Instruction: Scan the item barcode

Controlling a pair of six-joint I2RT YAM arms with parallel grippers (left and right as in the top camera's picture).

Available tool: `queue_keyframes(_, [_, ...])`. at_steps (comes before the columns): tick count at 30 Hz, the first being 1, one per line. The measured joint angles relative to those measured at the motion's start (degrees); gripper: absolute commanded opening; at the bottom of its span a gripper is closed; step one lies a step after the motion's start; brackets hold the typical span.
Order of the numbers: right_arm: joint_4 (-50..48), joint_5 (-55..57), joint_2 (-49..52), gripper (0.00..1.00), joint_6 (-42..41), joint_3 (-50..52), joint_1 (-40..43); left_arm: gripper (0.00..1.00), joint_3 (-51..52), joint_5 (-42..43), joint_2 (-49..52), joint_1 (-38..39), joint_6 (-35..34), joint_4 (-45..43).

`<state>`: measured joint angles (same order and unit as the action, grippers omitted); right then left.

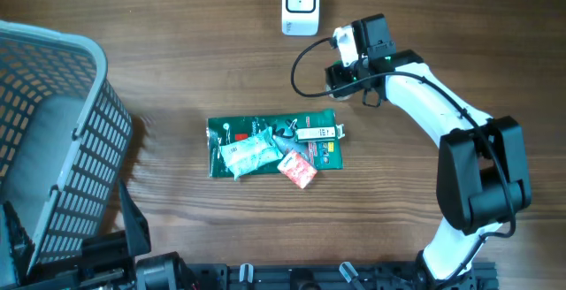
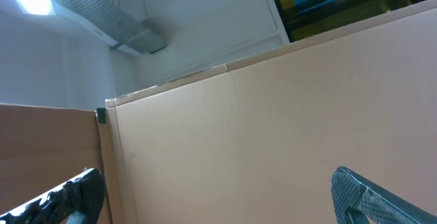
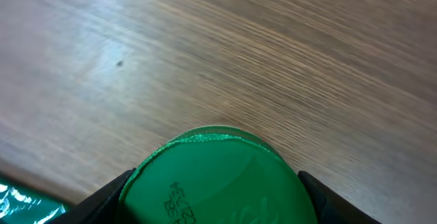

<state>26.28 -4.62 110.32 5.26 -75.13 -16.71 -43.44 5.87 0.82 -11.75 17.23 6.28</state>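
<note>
Step in hand: pickup. The right tool, just beside the scanner, brackets the green-lidded item on the tabletop. A firm pinch cannot be confirmed. The left tool stands spread. Next: secure the grip, lift, and turn the barcode toward the scanner.

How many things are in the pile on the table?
4: a big green packet at the bottom, a pale packet lying on it, a small red packet at its lower edge, a white box at its right. Others may be hidden.
</note>
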Motion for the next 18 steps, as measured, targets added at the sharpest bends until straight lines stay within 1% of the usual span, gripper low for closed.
queue_keyframes(1, [0.00, 0.90, 0.00, 0.68, -1.46, -0.04, 0.00, 1.00, 0.00, -0.02, 0.00, 0.00, 0.02, -0.04])
queue_keyframes(4, [0.46, 4.46, -0.02, 0.68, -10.14, -0.26, 0.00, 1.00, 0.00, -0.02, 0.00, 0.00, 0.00, -0.02])
queue_keyframes(5, [1.07, 6.80, -0.13, 0.70, -19.15, -0.42, 0.00, 1.00, 0.00, -0.02, 0.00, 0.00, 0.00, -0.02])
queue_keyframes(7, [2.67, 8.76, -0.39, 0.71, -29.14, -0.61, 0.00, 1.00, 0.00, -0.02, 0.00, 0.00, 0.00, 0.00])
queue_keyframes(8, [5.14, 10.62, -0.68, 0.71, -37.16, -0.85, 0.00, 1.00, 0.00, 0.00, 0.00, 0.00, 0.00, 0.00])
queue_keyframes(9, [7.23, 12.35, -0.94, 0.79, -43.45, -1.05, -0.02, 1.00, 0.00, -0.02, 0.00, 0.00, 0.00, 0.00])
queue_keyframes(11, [10.40, 15.93, -1.25, 1.00, -56.04, -1.11, 0.00, 1.00, 0.00, 0.00, 0.00, 0.00, 0.02, 0.04])
queue_keyframes(13, [11.21, 16.92, -1.31, 1.00, -59.93, -1.09, 0.00, 1.00, 0.00, 0.00, 0.00, 0.00, 0.00, 0.15])
queue_keyframes(14, [11.41, 16.85, -1.42, 1.00, -59.82, -1.09, 0.00, 1.00, 0.00, -0.02, 0.00, 0.00, 0.00, 0.13])
queue_keyframes(16, [14.27, 16.55, -2.89, 1.00, -57.42, -1.14, 0.00, 1.00, 0.00, 0.00, 0.00, 0.00, 0.00, 0.15])
queue_keyframes(18, [17.92, 16.41, -5.14, 1.00, -51.74, -2.43, 0.00, 1.00, 0.00, -0.02, 0.00, 0.00, 0.02, 0.15])
